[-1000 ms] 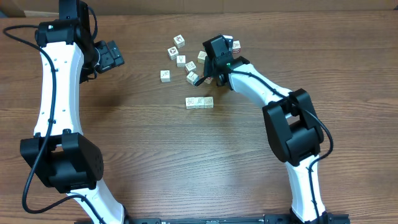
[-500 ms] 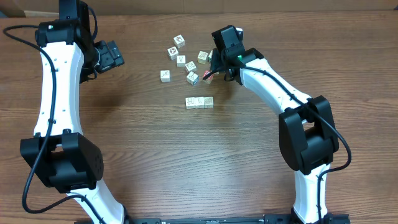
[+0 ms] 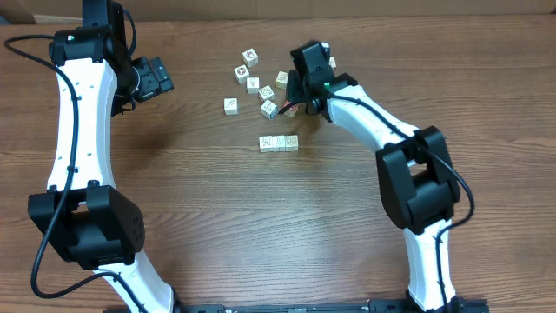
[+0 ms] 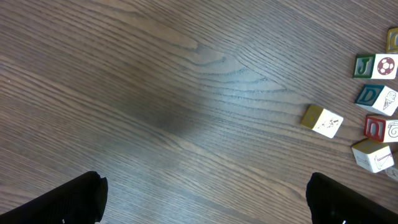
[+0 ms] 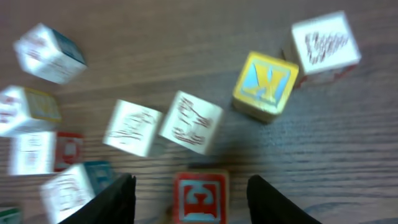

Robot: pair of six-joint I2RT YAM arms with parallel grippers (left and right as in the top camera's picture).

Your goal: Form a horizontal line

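The horizontal line (image 3: 279, 143) is a row of three touching pale cubes at mid-table. My right gripper (image 3: 293, 105) hovers just above and to the right of it, among the loose cubes. In the right wrist view the right gripper (image 5: 199, 202) is open, and a red-faced cube (image 5: 200, 198) lies on the table between its fingers with a gap on each side. My left gripper (image 3: 157, 78) is far to the left, open and empty over bare wood (image 4: 205, 205).
Several loose cubes (image 3: 253, 84) lie scattered behind the line, one (image 3: 331, 63) to the right of my right wrist. A yellow-faced cube (image 5: 266, 85) and pale cubes (image 5: 190, 122) lie ahead of the right fingers. Loose cubes (image 4: 322, 121) show at the right edge of the left wrist view.
My right wrist swung up and to the right, then came back partway toward the loose cubes. The row and the left arm have not moved.
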